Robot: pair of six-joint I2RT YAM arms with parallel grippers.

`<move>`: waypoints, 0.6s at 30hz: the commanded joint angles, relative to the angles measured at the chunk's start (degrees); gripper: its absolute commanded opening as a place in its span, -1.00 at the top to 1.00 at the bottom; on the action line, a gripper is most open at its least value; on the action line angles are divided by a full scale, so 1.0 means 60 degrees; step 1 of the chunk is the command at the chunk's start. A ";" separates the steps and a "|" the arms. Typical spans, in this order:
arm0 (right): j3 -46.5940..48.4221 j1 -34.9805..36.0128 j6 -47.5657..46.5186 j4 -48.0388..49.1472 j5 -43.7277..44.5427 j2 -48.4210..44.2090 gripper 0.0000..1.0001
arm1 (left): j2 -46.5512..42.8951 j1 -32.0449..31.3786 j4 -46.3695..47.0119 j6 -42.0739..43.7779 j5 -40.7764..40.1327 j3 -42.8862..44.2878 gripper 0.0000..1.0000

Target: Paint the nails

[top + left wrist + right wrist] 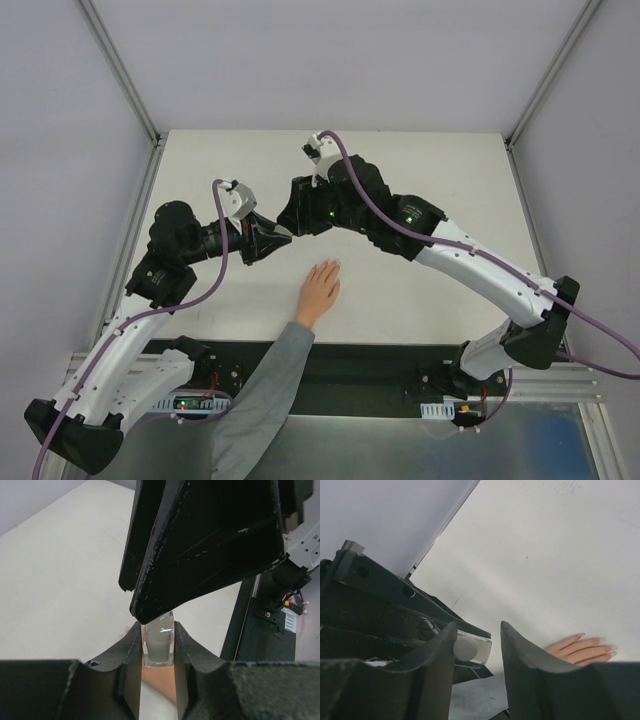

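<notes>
**A:** Where's the hand?

**B:** The hand (pixel 322 285) lies flat on the surface (pixel 430 180), palm down. Its grey sleeve (pixel 268 375) runs back from it and off the near edge.

**A:** And the nails?

**B:** The nails (pixel 600 640) only show from the right wrist, at the fingertips, long and pale pink. Can't tell if there's paint on them. From overhead they're too small to make out. The thumb side is cut off behind a claw finger.

**A:** Left claw?

**B:** The left claw (pixel 157 630) is clamped on a small translucent bottle (pixel 158 645), held just past the hand's fingertips and off the surface. A sliver of peach skin shows under it. Overhead, part of the bottle shows pale between the left claw's fingertips.

**A:** Right claw?

**B:** The right claw (pixel 479 626) has its jaws apart, one on each side of the bottle's white cap (pixel 466 648). The cap looks to be against one finger, with a clear gap to the other. From the left wrist, the right claw's black body blocks most of the upper frame.
</notes>
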 commanded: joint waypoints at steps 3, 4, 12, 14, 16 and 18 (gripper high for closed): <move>0.0222 0.0120 0.0148 0.0103 -0.0223 -0.0018 0.36 | -0.0324 0.0033 0.0265 -0.0015 -0.0088 0.0147 1.00; 0.0091 0.0134 -0.0113 0.0103 -0.0281 -0.0062 0.45 | -0.0281 0.0033 0.0265 -0.0044 -0.0029 0.0176 1.00; -0.1375 -0.1386 -0.4305 0.1261 -1.0033 -0.0605 0.99 | 0.0187 -0.0083 0.1546 -0.1256 0.6335 0.0645 1.00; -0.0795 -0.1535 -0.4768 0.0347 -1.0401 -0.0166 0.99 | 0.0145 -0.0128 0.1759 -0.1904 0.6521 0.0586 1.00; -0.0745 -0.1492 -0.4907 -0.0102 -1.0215 -0.0280 0.99 | 0.0013 -0.0099 0.1672 -0.1905 0.6198 0.0397 1.00; -0.1371 -0.1506 -0.4339 0.0905 -0.9950 -0.0544 0.99 | -0.0207 -0.0114 0.1657 -0.1832 0.5730 0.0178 1.00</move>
